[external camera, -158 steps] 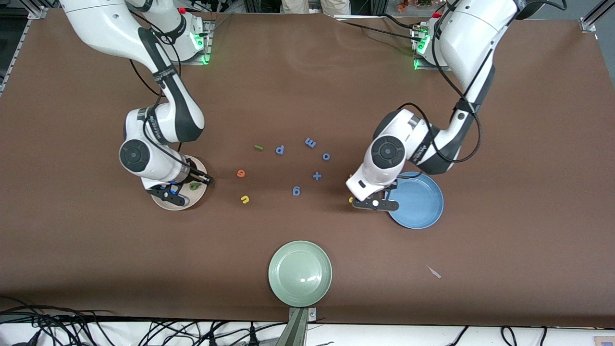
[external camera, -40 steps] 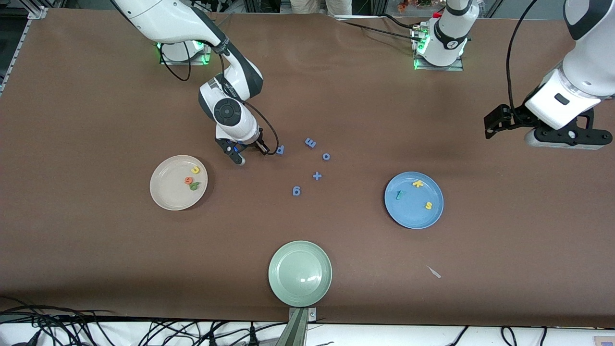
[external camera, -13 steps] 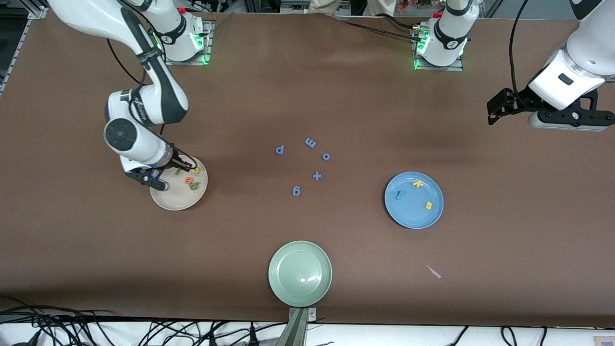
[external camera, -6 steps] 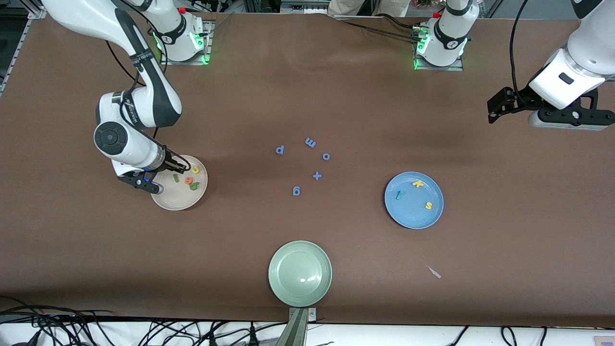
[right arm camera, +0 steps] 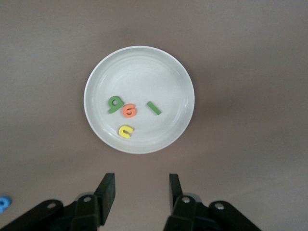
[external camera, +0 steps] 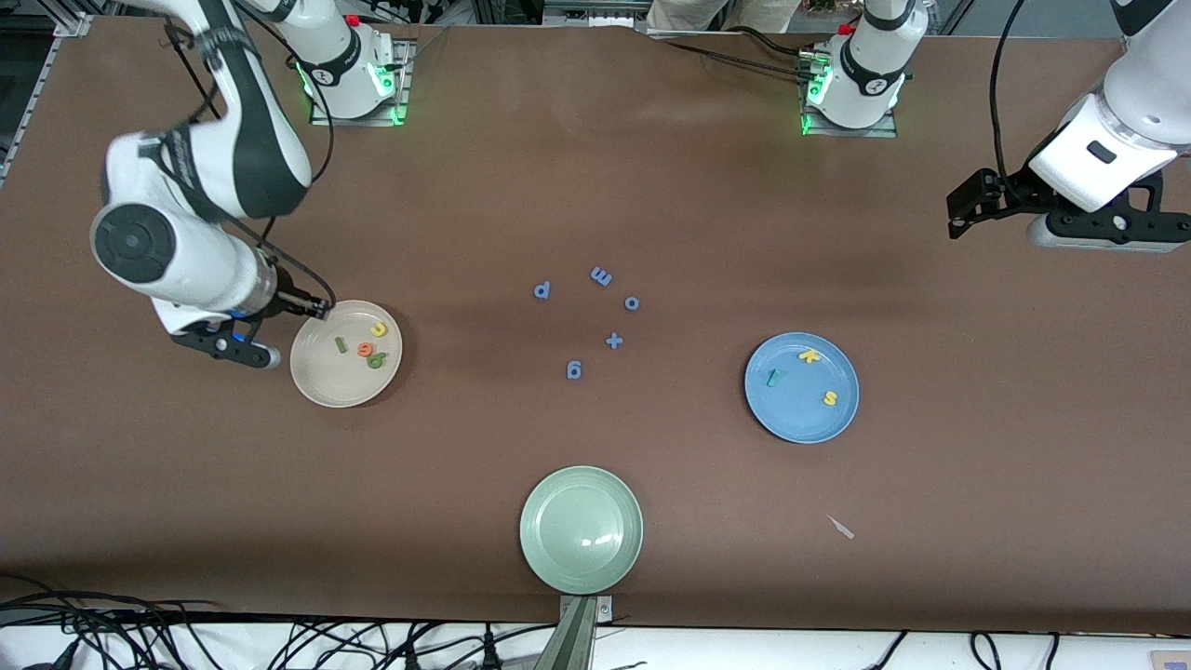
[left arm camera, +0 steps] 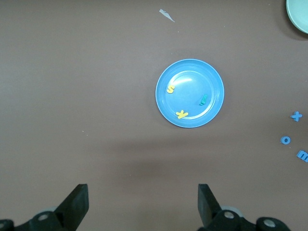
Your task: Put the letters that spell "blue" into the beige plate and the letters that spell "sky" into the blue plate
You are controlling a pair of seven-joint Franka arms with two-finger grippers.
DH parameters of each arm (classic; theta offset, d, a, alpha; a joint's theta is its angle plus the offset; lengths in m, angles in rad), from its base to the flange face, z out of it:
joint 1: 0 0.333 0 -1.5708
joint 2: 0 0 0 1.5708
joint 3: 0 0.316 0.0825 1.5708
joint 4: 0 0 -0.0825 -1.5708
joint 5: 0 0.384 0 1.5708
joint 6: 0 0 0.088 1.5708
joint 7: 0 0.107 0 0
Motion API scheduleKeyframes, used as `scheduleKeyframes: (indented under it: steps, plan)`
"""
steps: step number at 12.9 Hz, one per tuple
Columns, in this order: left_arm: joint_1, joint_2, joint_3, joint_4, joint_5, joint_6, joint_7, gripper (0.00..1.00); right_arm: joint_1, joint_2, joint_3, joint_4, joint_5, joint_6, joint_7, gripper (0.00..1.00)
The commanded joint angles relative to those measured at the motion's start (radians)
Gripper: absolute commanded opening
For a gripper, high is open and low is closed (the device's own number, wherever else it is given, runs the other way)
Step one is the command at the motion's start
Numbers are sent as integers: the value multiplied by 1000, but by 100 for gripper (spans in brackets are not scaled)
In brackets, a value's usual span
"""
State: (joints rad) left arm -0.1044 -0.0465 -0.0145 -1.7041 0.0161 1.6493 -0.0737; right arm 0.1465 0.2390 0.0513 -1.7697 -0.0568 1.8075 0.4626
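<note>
- The beige plate sits toward my right arm's end of the table. In it lie all four letters of "blue": the olive b, the orange e, the yellow u and the green l.
- The blue plate sits toward my left arm's end, with the yellow k near its 12 o'clock rim, the yellow s near 4 o'clock and the teal y near 9 o'clock.
- My right gripper hangs just off the beige plate's 9 o'clock rim, fingers parted and empty in the right wrist view.
- My left gripper waits high over bare table, spread wide, holding nothing.
- I judge the sorting finished; what is left is to lift my right arm clear without brushing the rim.
- Only the front view shows the pale green plate whole, and the blue g outside every plate.
</note>
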Motion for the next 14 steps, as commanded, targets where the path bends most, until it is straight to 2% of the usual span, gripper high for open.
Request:
scheduleKeyframes:
  steps: [1, 2, 4, 6, 7, 9, 14]
  plan:
    - [0, 14, -2, 32, 7, -23, 12, 100, -21, -55, 5, 83, 9, -143, -135, 59]
    - [0, 14, -2, 32, 7, -22, 12, 100, -37, -73, 4, 104, 11, -160, -218, 67]
    - [-1, 14, -2, 32, 7, -23, 11, 100, -54, -124, -1, 118, 37, -184, -353, 74]
    - [-3, 14, -2, 32, 7, -23, 11, 100, -58, -174, -24, 124, 43, -200, -427, 86]
    - [-1, 14, -4, 32, 8, -23, 11, 100, -58, -188, -33, 124, 41, -209, -458, 86]
    - [-1, 13, -4, 32, 7, -23, 11, 100, -58, -187, -48, 145, 35, -223, -461, 97]
    - [-3, 13, -4, 32, 7, -22, 12, 100, -58, -187, -53, 197, 45, -295, -460, 99]
